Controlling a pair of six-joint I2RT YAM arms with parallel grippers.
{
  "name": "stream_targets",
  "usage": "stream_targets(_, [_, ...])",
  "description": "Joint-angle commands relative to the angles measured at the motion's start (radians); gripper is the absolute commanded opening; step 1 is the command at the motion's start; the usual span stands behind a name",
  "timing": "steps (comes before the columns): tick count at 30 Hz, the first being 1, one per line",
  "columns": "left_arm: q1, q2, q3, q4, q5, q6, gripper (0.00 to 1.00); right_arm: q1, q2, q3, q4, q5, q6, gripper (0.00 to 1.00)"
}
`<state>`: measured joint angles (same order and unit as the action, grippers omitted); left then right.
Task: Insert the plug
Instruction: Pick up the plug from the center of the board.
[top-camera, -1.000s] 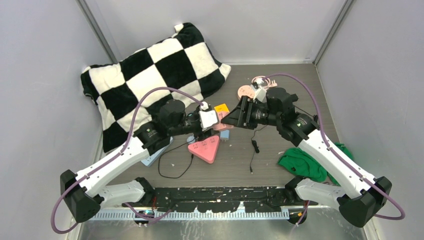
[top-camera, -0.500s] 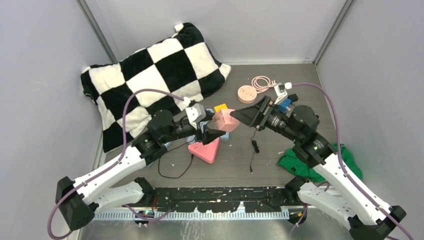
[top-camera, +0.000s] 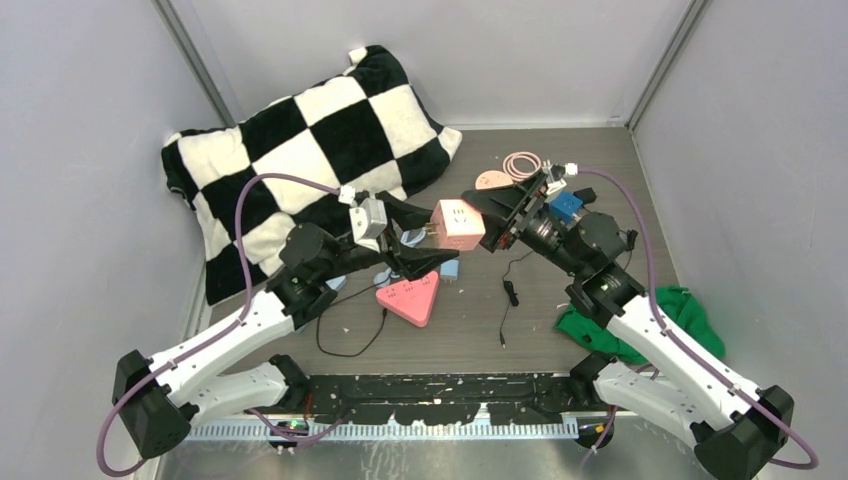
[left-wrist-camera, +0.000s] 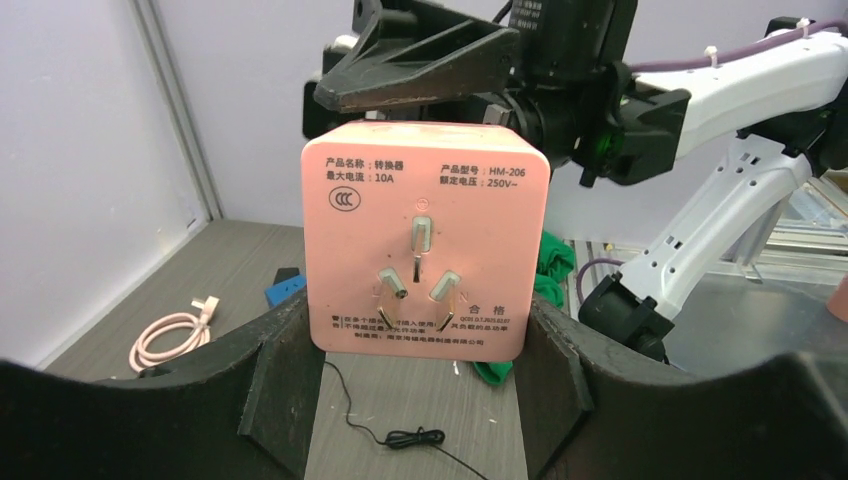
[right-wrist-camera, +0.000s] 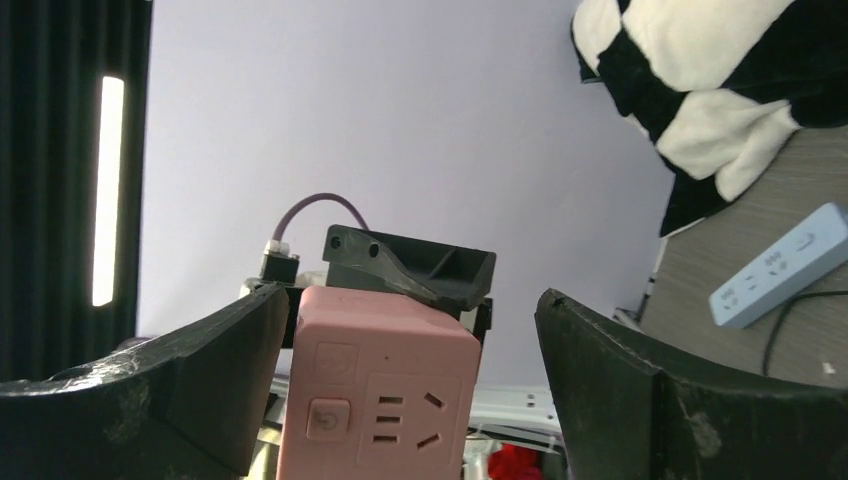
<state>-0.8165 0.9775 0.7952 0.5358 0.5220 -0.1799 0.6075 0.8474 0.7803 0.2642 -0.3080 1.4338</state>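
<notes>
I'm holding the pink plastic cube adapter (left-wrist-camera: 424, 250) up in the air, well above the grey wood-grain table (top-camera: 560, 290). My left claw (top-camera: 437, 240) is about half closed and pinching two opposite side walls of it, low down. Its three brass prongs (left-wrist-camera: 421, 236) are pointing back at my left wrist, and a socket face is looking toward my right claw (top-camera: 490, 222). That one is gaping as wide as it goes, fingers flanking the cube with a clear gap on one side only, gripping nothing.

I'm judging this block as light, rigid and glossy, so it's likely slippery under hard pads. The flat sides are the place to grip, squarely, and never the prongs, which could bend. The rounded edges are giving me little to catch on.

Down below, the pink triangular power strip (top-camera: 410, 297) is lying flat on the table, smooth and hard too, and probably light enough to skid when pushed. Behind it the black-and-white checked pillow (top-camera: 310, 150) is slumping soft against the wall.
</notes>
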Motion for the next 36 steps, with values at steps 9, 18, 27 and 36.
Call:
stream_targets(9, [-0.004, 0.032, 0.010, 0.170, -0.014, -0.015, 0.16, 0.009, 0.014, -0.094, 0.389, -0.058, 0.223, 0.91])
stream_targets(18, [-0.004, 0.050, 0.011, 0.191, -0.016, -0.024, 0.16, 0.013, -0.007, -0.141, 0.449, -0.098, 0.249, 0.90])
stream_targets(27, [-0.004, 0.041, -0.033, 0.209, -0.024, -0.021, 0.16, 0.014, -0.055, -0.199, 0.475, -0.060, 0.248, 0.52])
stream_targets(36, [-0.004, -0.074, -0.097, 0.048, -0.143, 0.020, 0.73, 0.013, -0.092, -0.190, 0.368, 0.017, 0.166, 0.37])
